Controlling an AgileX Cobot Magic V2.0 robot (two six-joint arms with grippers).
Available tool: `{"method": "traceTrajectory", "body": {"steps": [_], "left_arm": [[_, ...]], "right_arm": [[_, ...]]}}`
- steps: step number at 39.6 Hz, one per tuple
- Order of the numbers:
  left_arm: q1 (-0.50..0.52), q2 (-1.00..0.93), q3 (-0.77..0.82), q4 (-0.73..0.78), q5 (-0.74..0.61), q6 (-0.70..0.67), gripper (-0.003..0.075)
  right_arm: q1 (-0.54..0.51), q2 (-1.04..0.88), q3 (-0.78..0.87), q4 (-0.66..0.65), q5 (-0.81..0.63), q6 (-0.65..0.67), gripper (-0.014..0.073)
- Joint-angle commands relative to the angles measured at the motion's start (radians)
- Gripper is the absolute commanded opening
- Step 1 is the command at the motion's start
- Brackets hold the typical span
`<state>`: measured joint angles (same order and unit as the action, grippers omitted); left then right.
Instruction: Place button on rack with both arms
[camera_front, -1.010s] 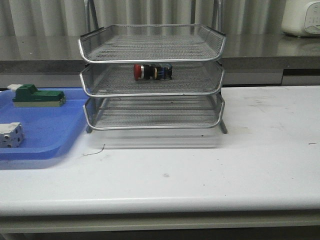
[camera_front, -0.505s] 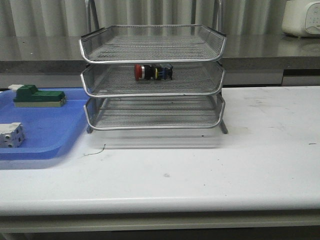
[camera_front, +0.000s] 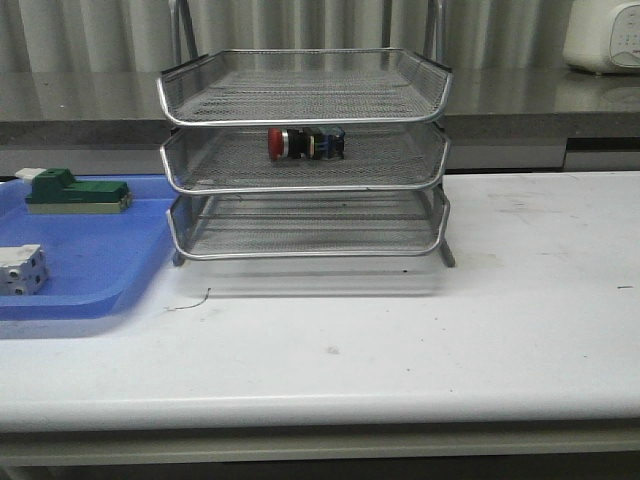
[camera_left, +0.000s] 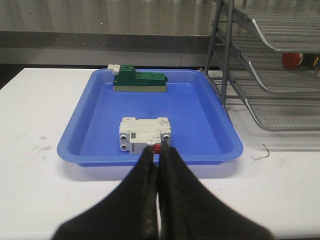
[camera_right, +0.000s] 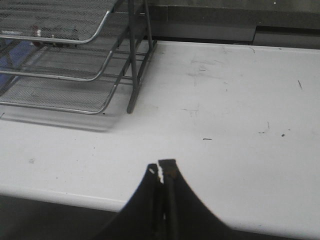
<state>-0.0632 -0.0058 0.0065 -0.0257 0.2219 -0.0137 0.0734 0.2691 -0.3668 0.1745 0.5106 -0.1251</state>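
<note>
I see the button (camera_front: 305, 143) lying on the rack's (camera_front: 303, 190) middle tier; both my left hand (camera_left: 157, 151) and right hand (camera_right: 161, 171) are closed, holding nothing.

The rack (camera_front: 305, 150) stands at the rear centre of the surface (camera_front: 420, 340). Its upright rods and stacked rims block entry from the sides and from above; the middle and bottom tiers are open only from the front. The button (camera_front: 305, 143) occupies the middle tier's centre. The blue tray (camera_front: 100, 270) lies just beside the rack's left side, holding the green-and-white block (camera_front: 75, 192) and the white block (camera_front: 22, 270). Bare surface extends in front of and right of the rack.
</note>
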Motion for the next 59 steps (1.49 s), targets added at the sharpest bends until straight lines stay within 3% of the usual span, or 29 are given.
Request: {"method": "traceTrajectory", "body": {"steps": [1,28,41,52,59], "left_arm": [[0.003,-0.021,0.010,-0.002,-0.088,-0.010,-0.0019],[0.003,-0.021,0.010,-0.002,-0.088,-0.010,-0.0019],[0.003,-0.021,0.010,-0.002,-0.088,-0.010,-0.0019],[0.003,-0.021,0.010,-0.002,-0.088,-0.010,-0.0019],[0.003,-0.021,0.010,-0.002,-0.088,-0.010,-0.0019]], "right_arm": [[-0.007,0.008,-0.024,0.006,-0.067,0.000,-0.0060],[-0.007,0.008,-0.023,0.003,-0.067,-0.001,-0.0060],[-0.007,0.004,0.078,-0.015,-0.080,-0.001,-0.0060],[-0.007,-0.141,0.261,-0.033,-0.396,0.000,-0.0060],[-0.007,-0.264,0.390,-0.032,-0.457,0.000,-0.0060]]}}
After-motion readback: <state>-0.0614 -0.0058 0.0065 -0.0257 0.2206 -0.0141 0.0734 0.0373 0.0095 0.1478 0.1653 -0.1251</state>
